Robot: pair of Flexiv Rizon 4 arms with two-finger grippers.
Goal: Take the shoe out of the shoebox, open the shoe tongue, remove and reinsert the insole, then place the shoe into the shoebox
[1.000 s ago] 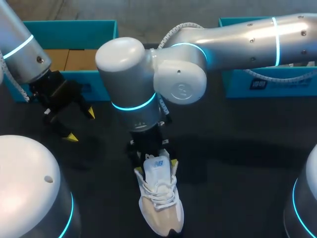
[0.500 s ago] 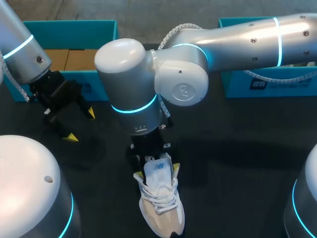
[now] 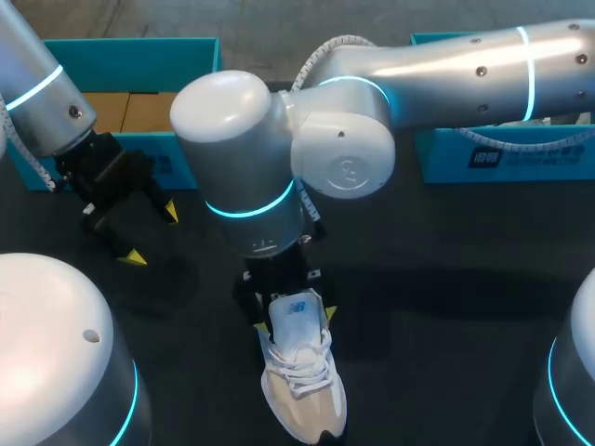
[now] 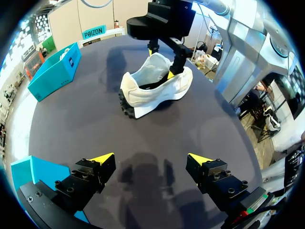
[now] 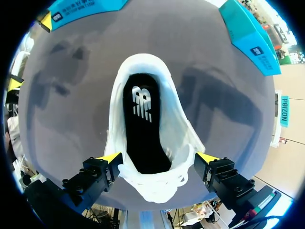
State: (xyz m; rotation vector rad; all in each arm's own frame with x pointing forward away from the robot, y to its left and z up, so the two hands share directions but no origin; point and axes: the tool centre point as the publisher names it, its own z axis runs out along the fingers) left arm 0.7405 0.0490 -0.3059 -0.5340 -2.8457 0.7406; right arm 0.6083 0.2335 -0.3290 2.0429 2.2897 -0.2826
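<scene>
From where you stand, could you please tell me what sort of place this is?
Probably a robotics lab bench for shoe-handling practice: my left arm and right arm hang over a dark table, with a white shoe and a teal shoebox.

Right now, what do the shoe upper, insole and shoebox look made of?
Shoe upper: soft white textile, matte, creasing at the collar; mesh or knit, can't tell. Insole: black, matte, probably fabric-covered foam, unconfirmed. Shoebox: teal outside, plain brown inside, so likely cardboard.
</scene>
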